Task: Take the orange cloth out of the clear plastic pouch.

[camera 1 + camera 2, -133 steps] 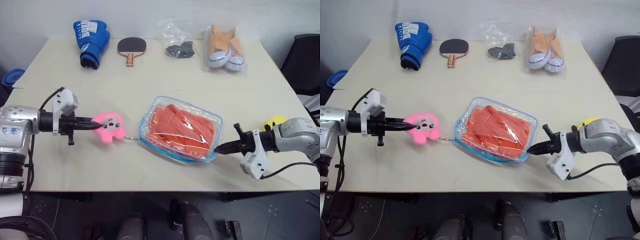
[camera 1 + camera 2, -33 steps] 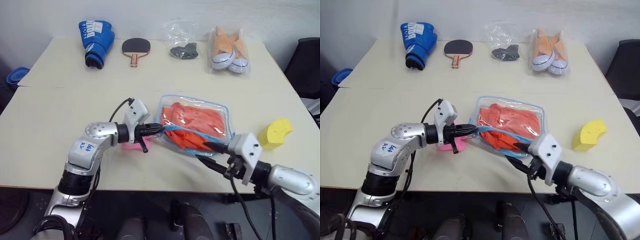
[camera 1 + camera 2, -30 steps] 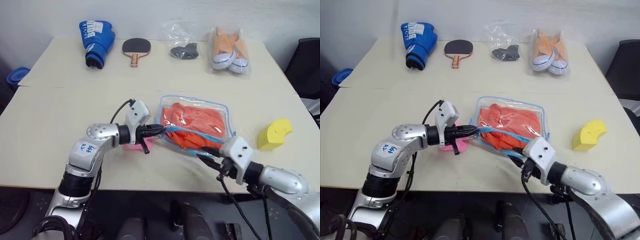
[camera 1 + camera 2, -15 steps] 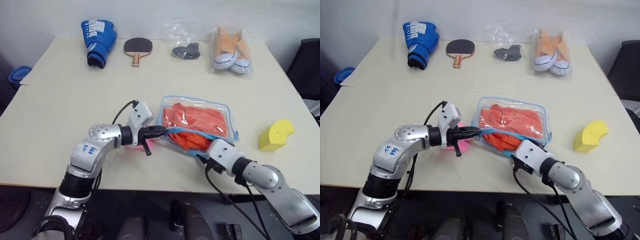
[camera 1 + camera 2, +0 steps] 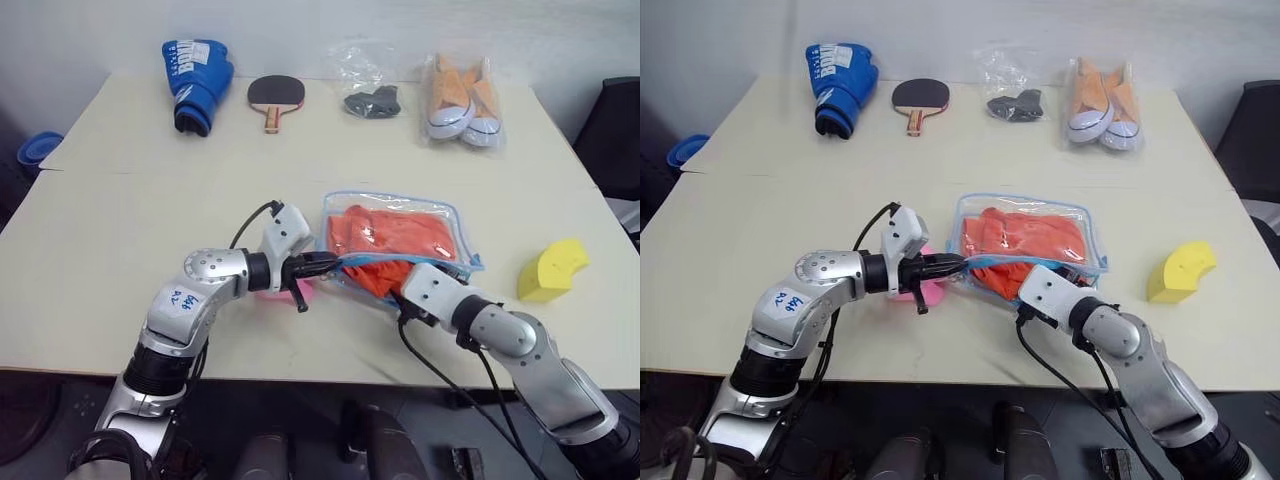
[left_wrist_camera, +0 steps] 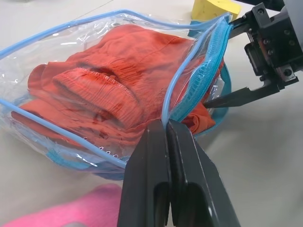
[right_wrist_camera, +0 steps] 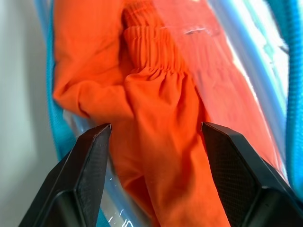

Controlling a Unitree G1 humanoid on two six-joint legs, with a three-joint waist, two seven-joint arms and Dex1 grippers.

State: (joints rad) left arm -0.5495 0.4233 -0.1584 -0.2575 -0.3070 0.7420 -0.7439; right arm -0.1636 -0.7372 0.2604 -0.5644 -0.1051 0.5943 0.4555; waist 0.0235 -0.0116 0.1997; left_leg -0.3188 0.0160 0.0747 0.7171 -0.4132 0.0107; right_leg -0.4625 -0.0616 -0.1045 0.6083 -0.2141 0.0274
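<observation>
Cloth (image 5: 398,238) sits mid-frame, right of centre in the left eye view, inside the pouch (image 5: 440,208) on the counter (image 5: 120,215). One fold pokes toward the open mouth at the pouch's lower edge.

Handling, judged: cloth looks light, soft and limp, with gathered elastic seams; it should bunch and drag, not slide out as one piece. Best hold is probably the loose fold nearest the mouth, or the ribbed seam (image 7: 156,61), which gives the fingers something thick to bite on. Pouch film is thin, glossy and likely slippery; blue zipper edging (image 6: 199,80) is the stiffest part.

Left gripper (image 6: 165,130) is closed on the zipper edge, pinning the mouth up. Right gripper (image 7: 156,130) stands wide, its fingers either side of the orange fold at the mouth; whether they touch fabric yet is hard to tell.

A pink soft toy (image 5: 285,293) lies under the left gripper.
</observation>
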